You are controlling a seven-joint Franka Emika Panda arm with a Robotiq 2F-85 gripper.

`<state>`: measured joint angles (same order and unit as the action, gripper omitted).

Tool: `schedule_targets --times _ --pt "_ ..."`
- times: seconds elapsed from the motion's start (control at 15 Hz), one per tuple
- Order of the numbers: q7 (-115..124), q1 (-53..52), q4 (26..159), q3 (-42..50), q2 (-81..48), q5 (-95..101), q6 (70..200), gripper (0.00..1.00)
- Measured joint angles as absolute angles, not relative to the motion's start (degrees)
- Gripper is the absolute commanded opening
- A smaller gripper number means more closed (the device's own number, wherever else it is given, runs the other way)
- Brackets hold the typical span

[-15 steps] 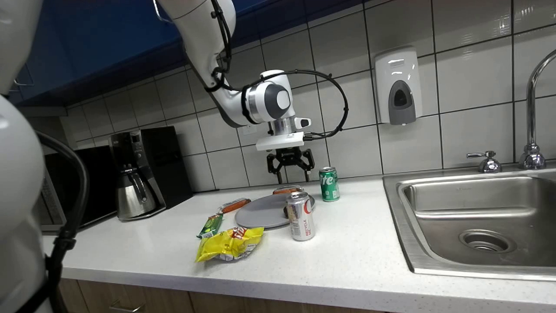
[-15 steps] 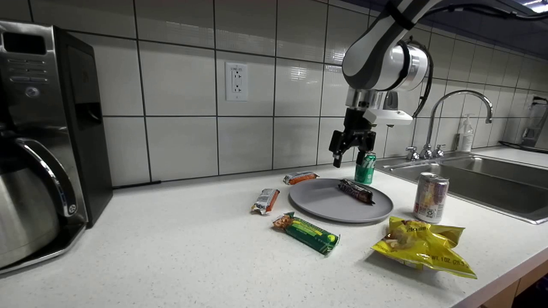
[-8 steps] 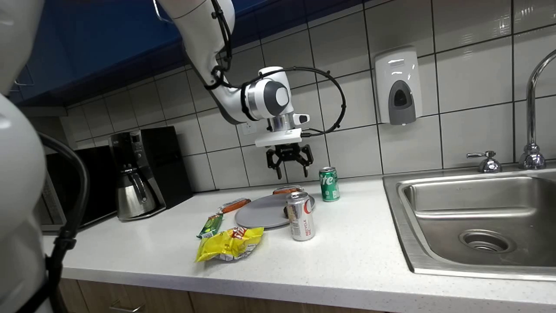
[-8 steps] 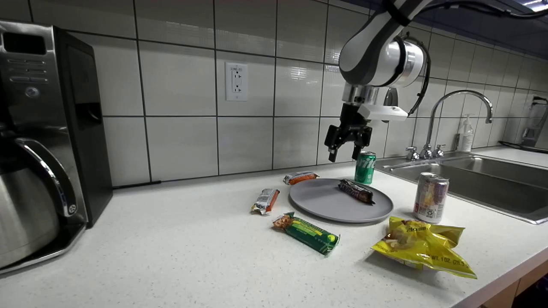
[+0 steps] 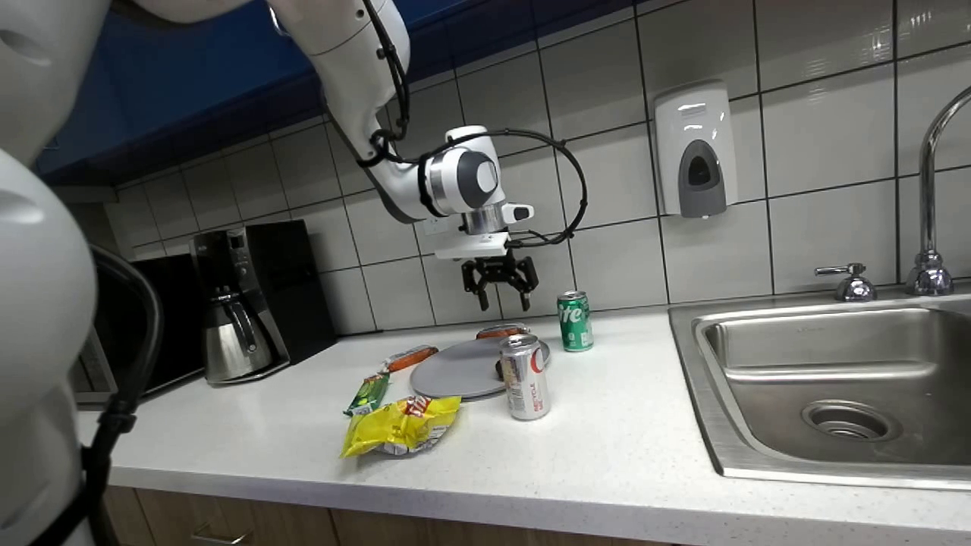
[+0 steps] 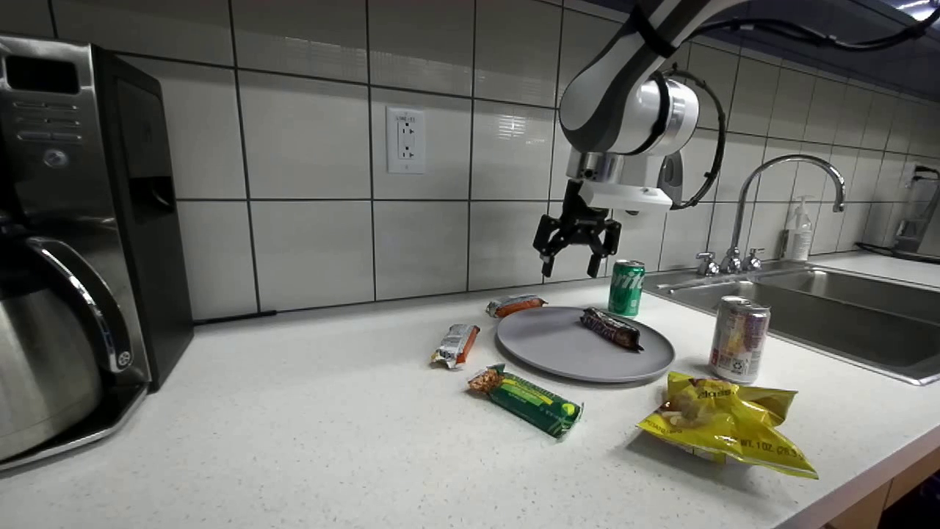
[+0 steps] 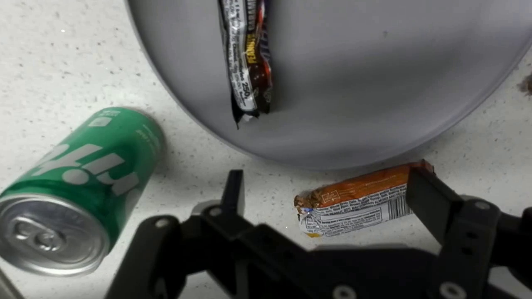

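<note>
My gripper [image 5: 504, 302] is open and empty, pointing down above the counter near the tiled wall; it also shows in an exterior view [image 6: 570, 267]. In the wrist view its fingertips [image 7: 326, 187] stand apart on either side of an orange and silver wrapped bar [image 7: 353, 199], well above it; one fingertip covers the bar's right end. That bar lies behind the grey plate [image 6: 558, 356]. A dark-wrapped bar [image 6: 611, 328] lies on the plate and shows in the wrist view [image 7: 249, 58]. A green can [image 7: 91, 166] stands upright beside the plate, also in an exterior view [image 5: 575, 322].
A silver can [image 6: 739, 339] stands near the plate. A yellow chip bag [image 6: 723, 426], a green bar [image 6: 530, 400] and a second orange bar [image 6: 455, 345] lie on the counter. A coffee maker [image 5: 246, 334] stands at one end, a steel sink [image 5: 812, 371] at the other.
My gripper has risen slightly and moved sideways, leftward in both exterior views, away from the green can and toward the coffee maker side. It stays open. The objects on the counter have not moved.
</note>
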<state>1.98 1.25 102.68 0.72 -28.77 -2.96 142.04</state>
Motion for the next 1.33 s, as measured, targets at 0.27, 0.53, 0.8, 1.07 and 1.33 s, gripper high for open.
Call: schedule_targets --times 0.27,0.53,0.8,1.07,1.33 --pt "10.12 -1.44 99.31 2.52 -31.47 -2.53 141.90 1.00" --pt "17.53 -4.05 96.22 4.37 -33.99 -2.24 140.95 1.00" --pt "24.90 -6.02 92.88 5.78 -36.67 -2.24 139.91 1.00" --pt "31.51 -7.16 88.99 6.77 -39.49 -2.29 138.27 1.00" --pt "36.76 -7.32 84.96 6.85 -42.00 -2.55 135.96 1.00"
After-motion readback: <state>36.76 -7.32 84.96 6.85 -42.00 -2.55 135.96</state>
